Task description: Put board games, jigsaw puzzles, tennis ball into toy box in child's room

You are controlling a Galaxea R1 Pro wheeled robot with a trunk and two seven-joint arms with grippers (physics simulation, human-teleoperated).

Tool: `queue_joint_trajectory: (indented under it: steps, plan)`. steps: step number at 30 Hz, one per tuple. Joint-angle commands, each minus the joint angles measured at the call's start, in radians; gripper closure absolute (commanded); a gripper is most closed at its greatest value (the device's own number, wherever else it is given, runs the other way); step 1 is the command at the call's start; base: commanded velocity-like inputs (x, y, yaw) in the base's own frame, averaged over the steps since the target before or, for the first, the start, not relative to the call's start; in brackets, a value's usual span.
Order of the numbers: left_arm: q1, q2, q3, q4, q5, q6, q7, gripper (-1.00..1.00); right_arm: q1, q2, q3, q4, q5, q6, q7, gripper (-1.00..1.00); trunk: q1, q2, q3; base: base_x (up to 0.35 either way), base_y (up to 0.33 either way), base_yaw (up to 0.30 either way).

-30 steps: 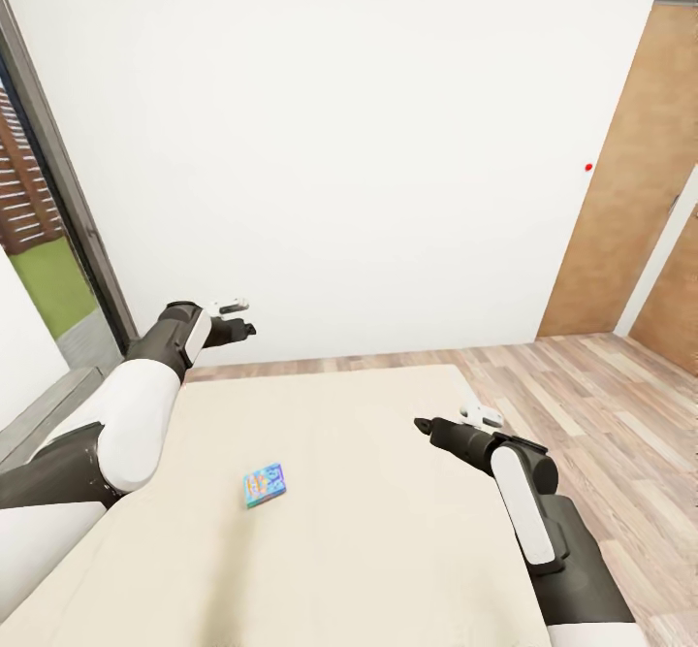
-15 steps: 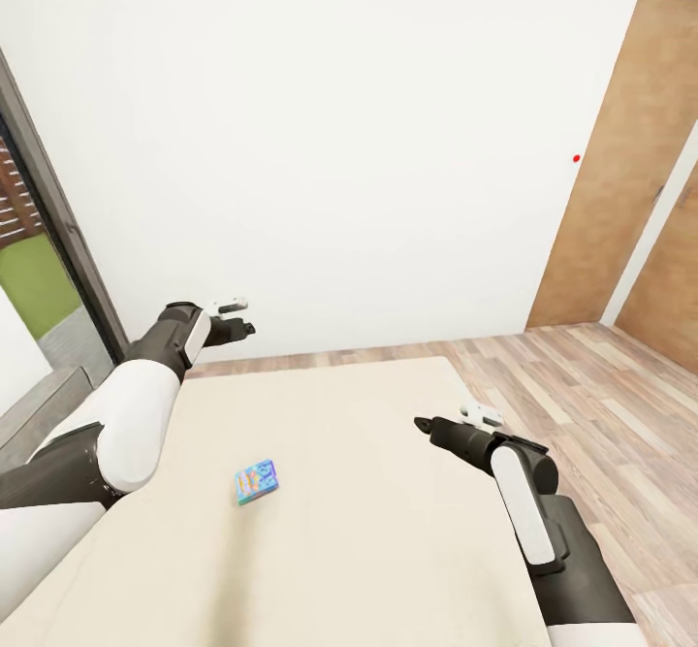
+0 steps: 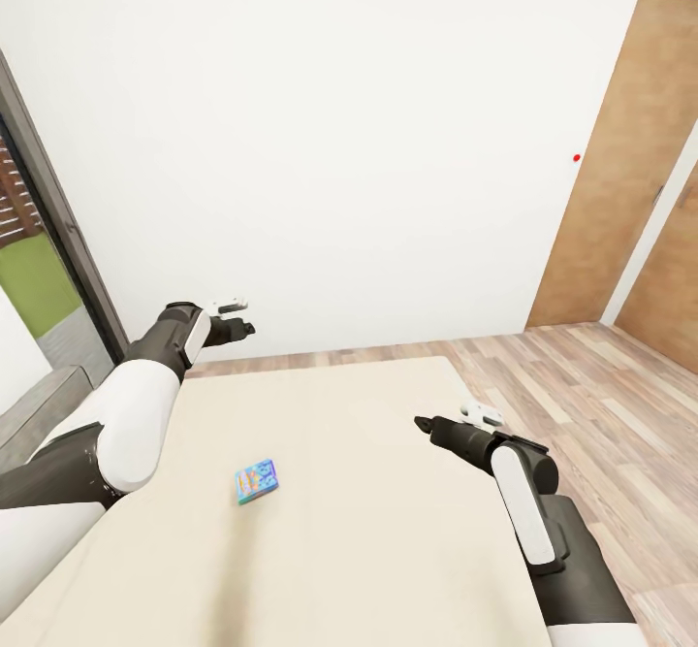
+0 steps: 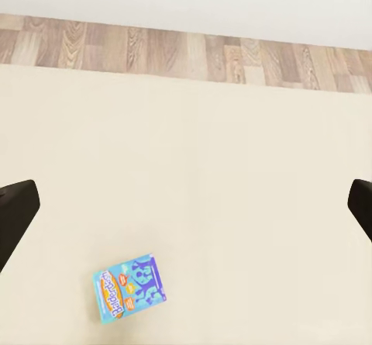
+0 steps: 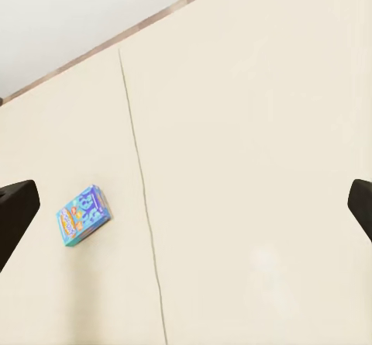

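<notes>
1 board game (image 3: 257, 481), 1 bed (image 3: 388, 531), 2 doors (image 3: 620, 172).

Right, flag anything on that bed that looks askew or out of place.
One small blue board game lies alone on the beige bed, turned at an angle to the mattress edges. It looks intact. Both grippers, left and right, are open above the mattress, touching nothing.

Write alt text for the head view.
A small blue board game lies alone on the beige bed, between the robot's raised arms; neither the left gripper nor the right gripper touches it. Behind are a white wall and wooden doors.
</notes>
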Motion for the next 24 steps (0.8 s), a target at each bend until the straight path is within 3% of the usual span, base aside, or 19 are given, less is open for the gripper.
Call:
queue_joint_trajectory:
  steps: [1, 24]
  plan:
    - [-0.001, -0.001, 0.007, -0.001, -0.009, 0.004, -0.006, -1.0, -0.001, 0.0, 0.0, -0.001, -0.011, 0.003, -0.01, -1.0, 0.001, -0.002, -0.002, 0.0, 0.0, 0.005]
    - [-0.001, -0.001, 0.006, 0.0, -0.011, -0.02, -0.006, -1.0, -0.001, -0.001, 0.0, -0.001, -0.011, 0.002, -0.007, -1.0, 0.001, -0.002, -0.002, 0.0, 0.0, 0.157]
